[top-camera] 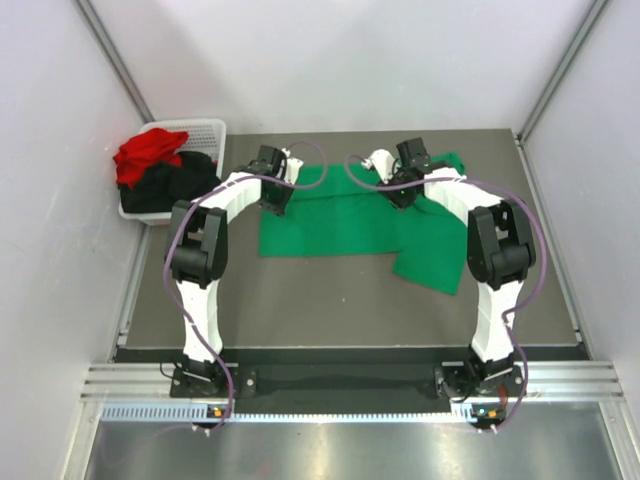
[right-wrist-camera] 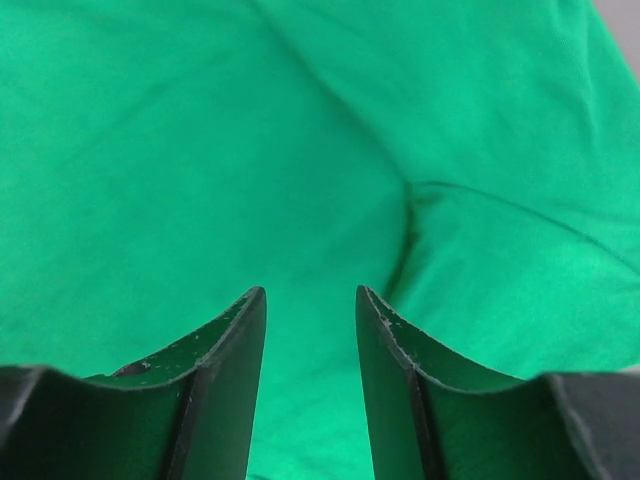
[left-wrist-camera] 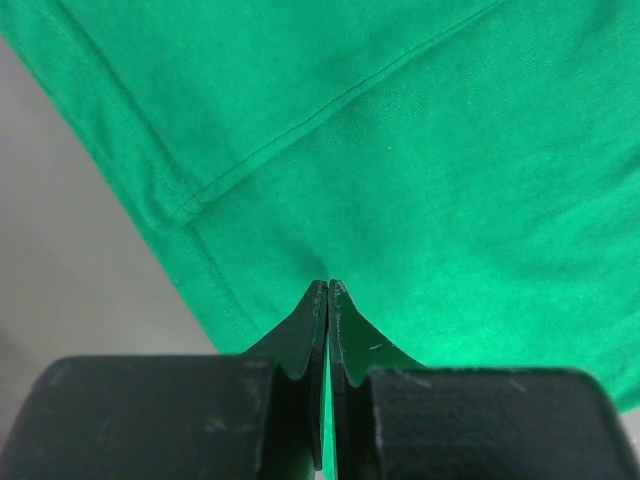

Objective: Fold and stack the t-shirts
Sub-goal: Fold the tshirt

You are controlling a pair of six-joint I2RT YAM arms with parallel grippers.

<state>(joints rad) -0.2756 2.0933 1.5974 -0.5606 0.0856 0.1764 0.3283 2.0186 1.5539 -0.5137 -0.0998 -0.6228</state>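
Grey table (top-camera: 330,300), green t-shirt (top-camera: 340,225) spread out, lightly creased

The green t-shirt (top-camera: 330,220) is a plain, bright, even green on the dull grey-brown tabletop (top-camera: 330,305). My fingers (left-wrist-camera: 308,335) are matte black. The white lattice basket (top-camera: 205,128) holds a plain red t-shirt (top-camera: 148,155) and a black t-shirt (top-camera: 170,188).

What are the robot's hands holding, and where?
The left gripper is shut and empty just above the bright green cloth t-shirt near its stitched edge; the right gripper is open, holding nothing.
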